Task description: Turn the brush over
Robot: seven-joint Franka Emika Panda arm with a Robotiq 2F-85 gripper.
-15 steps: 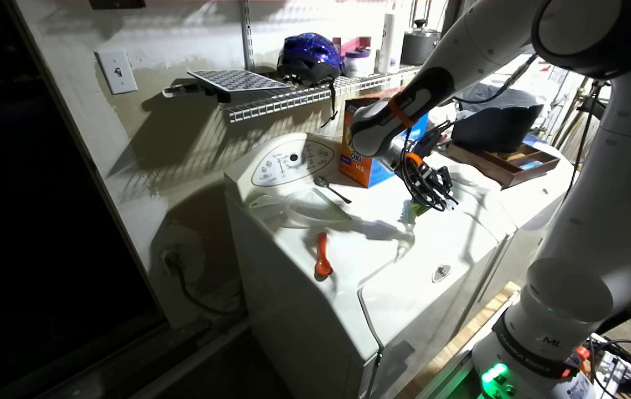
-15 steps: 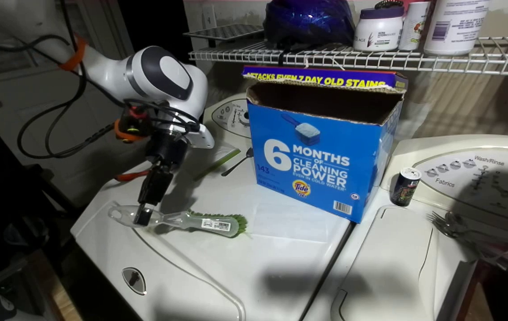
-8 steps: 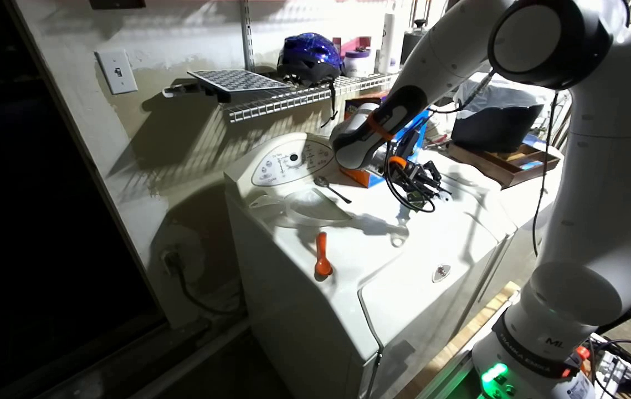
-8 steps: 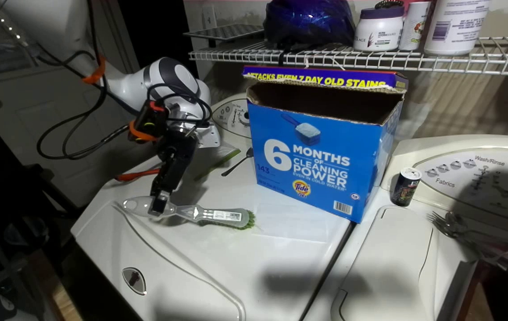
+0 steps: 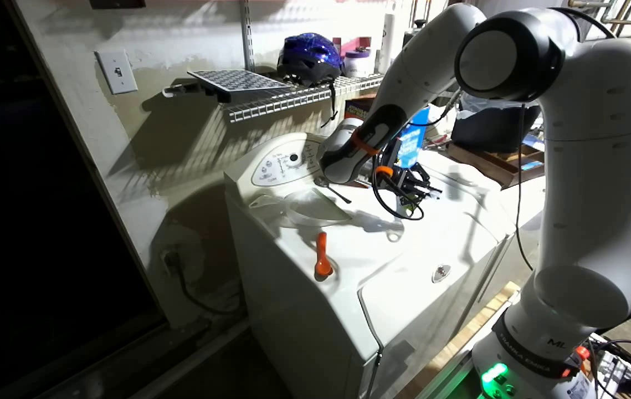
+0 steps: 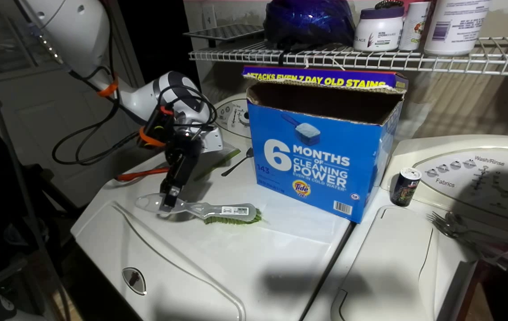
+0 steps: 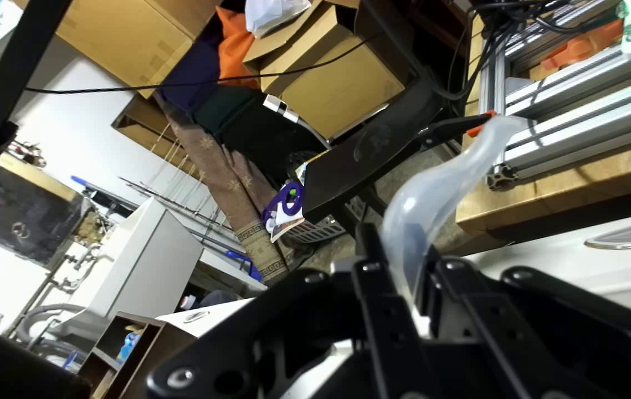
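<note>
The brush (image 6: 231,211) has a clear plastic handle and head with a white label and green bristles. In an exterior view it is held roughly level over the white machine top (image 6: 236,263), label outward, bristles along the underside and far end. My gripper (image 6: 170,199) is shut on the handle, near its rounded end. In the wrist view the clear handle of the brush (image 7: 431,194) sticks up between the fingers of the gripper (image 7: 404,252); the bristles are out of view there. In an exterior view the gripper (image 5: 421,191) and cables mostly hide the brush (image 5: 407,210).
A large orange-and-blue box (image 6: 307,165) stands beside the brush head. An orange-red spoon (image 5: 322,257), a dark spoon (image 5: 339,195) and a clear dustpan (image 5: 315,208) lie on the machine. A small can (image 6: 405,187) and forks (image 6: 445,225) stand farther off. A wire shelf (image 6: 361,58) hangs above.
My gripper has carried the brush toward the blue box and the back of the machine. The brush has rolled: its bristles went from the upper edge to the lower edge of the head.
</note>
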